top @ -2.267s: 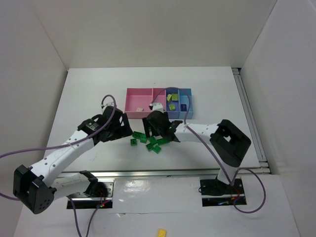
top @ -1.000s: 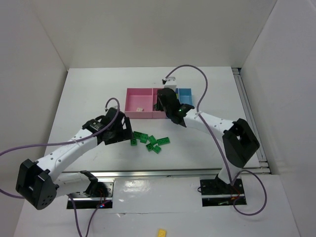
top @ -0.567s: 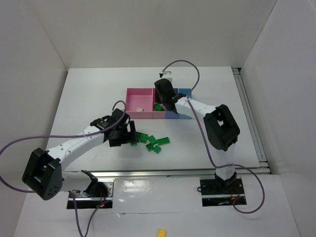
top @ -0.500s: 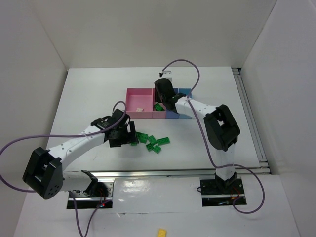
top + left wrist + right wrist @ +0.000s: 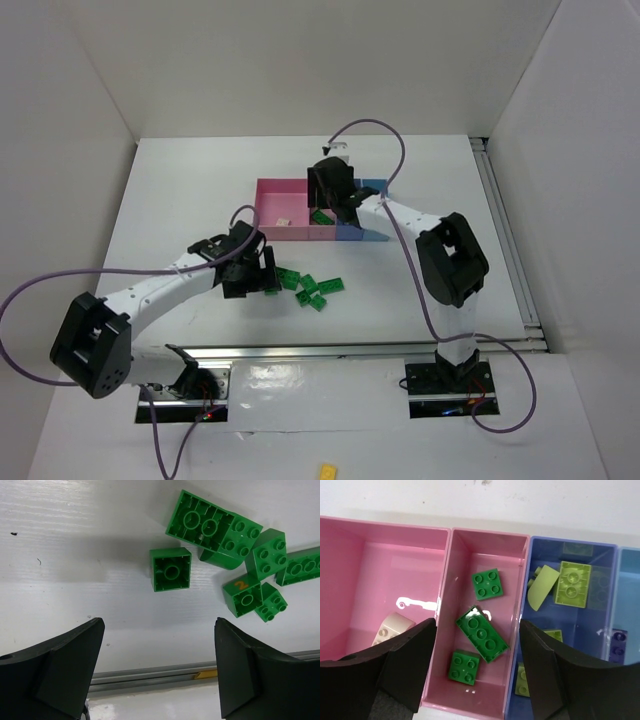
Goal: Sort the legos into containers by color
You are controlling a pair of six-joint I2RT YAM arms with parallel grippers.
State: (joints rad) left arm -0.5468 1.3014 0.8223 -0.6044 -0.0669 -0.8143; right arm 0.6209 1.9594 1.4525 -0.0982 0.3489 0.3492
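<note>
Surface: white table (image 5: pixel 180 200), walled in white on three sides.

Left side. The left gripper (image 5: pixel 159 626) is held low over the loose green legos (image 5: pixel 312 290), which lie on the bare table at about 6 o'clock of the tray row (image 5: pixel 280 184). Its jaws are spread wide and nothing is caught between them. In the left wrist view a single square brick (image 5: pixel 170 569), hollow side up, is seen at 12 o'clock of the gap. It sits apart from the main heap (image 5: pixel 235 545) at 2 o'clock. This placement is judged to be a line-up for picking that brick, since it is clear of its neighbours.

Right side, trays taken in order. The first pink tray (image 5: pixel 385 565) holds only a cream piece (image 5: pixel 392 628). The right gripper (image 5: pixel 477 626) is held above the second pink tray (image 5: pixel 512 560), jaws parted, nothing gripped. Three green bricks (image 5: pixel 482 634) lie loose on that tray's floor: two square, studs up, and one long, hollow side up. The position is judged to suit a drop-off, green being collected here. At 3 o'clock the blue tray (image 5: pixel 580 625) holds pale yellow-green bricks (image 5: pixel 574 584). Beyond it, in the light blue tray (image 5: pixel 627 590), one purple brick (image 5: pixel 618 642) is made out dimly.

Appearance: the legos are glossy and studded, and one in the heap is marked with an orange "2" (image 5: pixel 241 585).
</note>
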